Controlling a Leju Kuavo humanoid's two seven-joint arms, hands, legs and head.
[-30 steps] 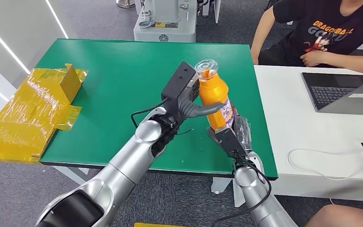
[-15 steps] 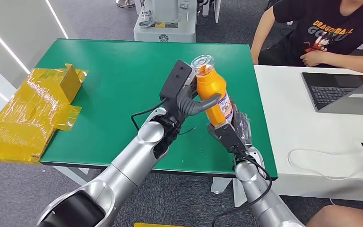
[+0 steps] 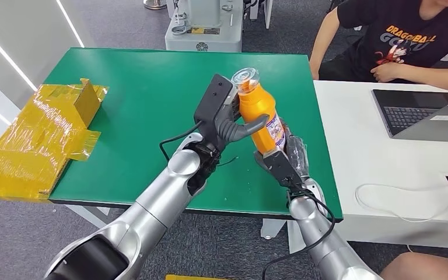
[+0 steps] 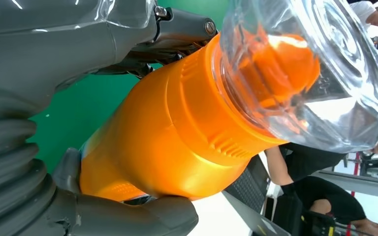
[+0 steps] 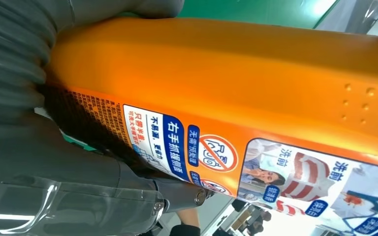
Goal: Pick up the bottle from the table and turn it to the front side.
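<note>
An orange bottle (image 3: 259, 114) with a clear cap (image 3: 247, 77) is held upright in the air above the green table (image 3: 128, 111), leaning a little toward the left. My left hand (image 3: 224, 116) grips its upper body, thumb wrapped across the front. My right hand (image 3: 283, 158) holds its lower end from beneath. The left wrist view shows the orange shoulder (image 4: 177, 132) and clear cap (image 4: 315, 73) close up, with my left thumb (image 4: 128, 216) pressed on the bottle. In the right wrist view the bottle's printed label (image 5: 256, 167) faces the camera, against my right hand (image 5: 44, 152).
A yellow taped cardboard box (image 3: 41, 137) lies at the table's left edge. A white desk (image 3: 373, 169) with a laptop (image 3: 426, 114) stands to the right, and a seated person (image 3: 408, 41) in a black shirt rests an arm on it. Grey machinery (image 3: 204, 26) stands behind the table.
Both hands have carried the bottle slightly left and away from me, and its top now tilts a little more to the left. Nothing else moved.
</note>
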